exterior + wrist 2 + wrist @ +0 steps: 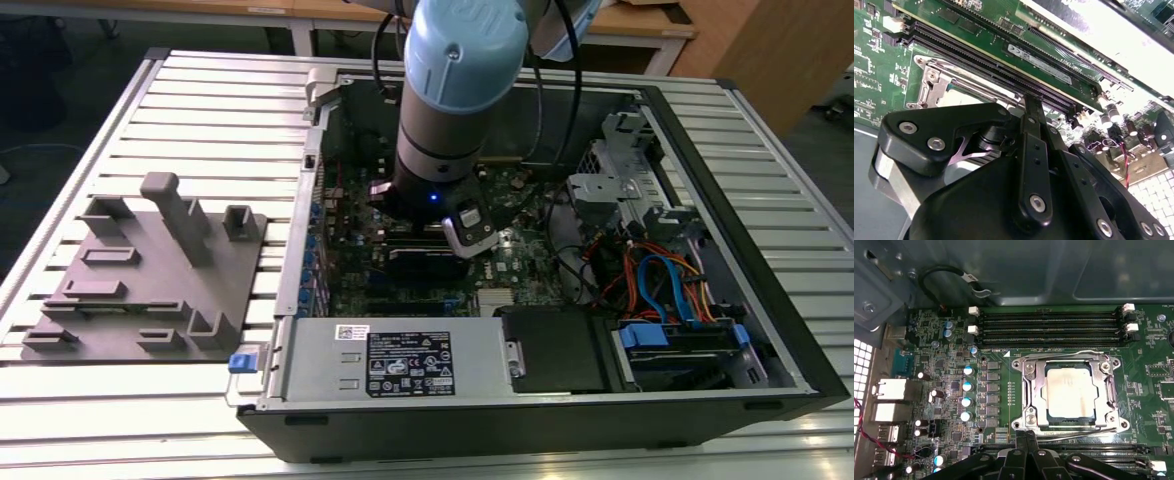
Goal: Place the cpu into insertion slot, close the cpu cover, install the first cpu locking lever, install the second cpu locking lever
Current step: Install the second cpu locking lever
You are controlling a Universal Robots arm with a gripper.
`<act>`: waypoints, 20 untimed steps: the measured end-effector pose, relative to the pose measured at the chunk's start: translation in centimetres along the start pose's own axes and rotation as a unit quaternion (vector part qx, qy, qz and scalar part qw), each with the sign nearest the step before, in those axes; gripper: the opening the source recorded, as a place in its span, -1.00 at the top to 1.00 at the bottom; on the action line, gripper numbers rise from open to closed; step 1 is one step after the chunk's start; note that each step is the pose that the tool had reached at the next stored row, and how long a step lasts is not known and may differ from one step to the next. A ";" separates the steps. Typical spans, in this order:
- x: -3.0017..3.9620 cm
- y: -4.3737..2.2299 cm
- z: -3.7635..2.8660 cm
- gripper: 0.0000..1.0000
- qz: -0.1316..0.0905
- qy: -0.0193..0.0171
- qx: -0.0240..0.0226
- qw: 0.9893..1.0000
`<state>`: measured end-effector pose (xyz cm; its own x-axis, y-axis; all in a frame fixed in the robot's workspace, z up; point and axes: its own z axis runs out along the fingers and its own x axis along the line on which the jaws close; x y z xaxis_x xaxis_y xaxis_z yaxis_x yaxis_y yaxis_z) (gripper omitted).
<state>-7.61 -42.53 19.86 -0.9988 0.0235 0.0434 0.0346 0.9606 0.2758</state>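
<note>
Currently, the black end effector [1026, 440], fingers clenched together and holding nothing, touches a thin wire locking lever [1074, 432]. Beyond, at 12 o'clock, the dull silver square cpu [1070, 391] sits in the silvery-rimmed insertion slot [1114, 427] under the closed silvery frame cpu cover [1039, 390]. Lever installation appears in hand; it calls for latching.

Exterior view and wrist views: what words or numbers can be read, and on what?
White label on the grey metal power supply box, exterior view: too small to read.
Sticker on long green memory module, second wrist view: blurred.
White lettering on the green motherboard, first wrist view: too small.
</note>
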 end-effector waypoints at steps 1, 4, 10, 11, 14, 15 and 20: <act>0.00 0.00 0.00 0.80 0.000 0.000 0.000 1.000; 0.00 0.00 0.00 0.80 0.000 0.000 -0.001 1.000; 0.00 0.00 0.00 0.80 0.000 0.000 -0.003 1.000; 0.00 0.00 0.00 0.80 0.000 0.000 -0.004 1.000; 0.00 0.00 0.00 0.80 0.000 0.000 -0.005 1.000; 0.00 0.00 0.00 0.80 0.000 0.000 -0.005 1.000; 0.00 0.00 0.00 0.80 0.000 0.000 -0.007 1.000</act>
<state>-7.61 -42.53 19.86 -0.9988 0.0229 0.0438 0.0346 0.9564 0.2899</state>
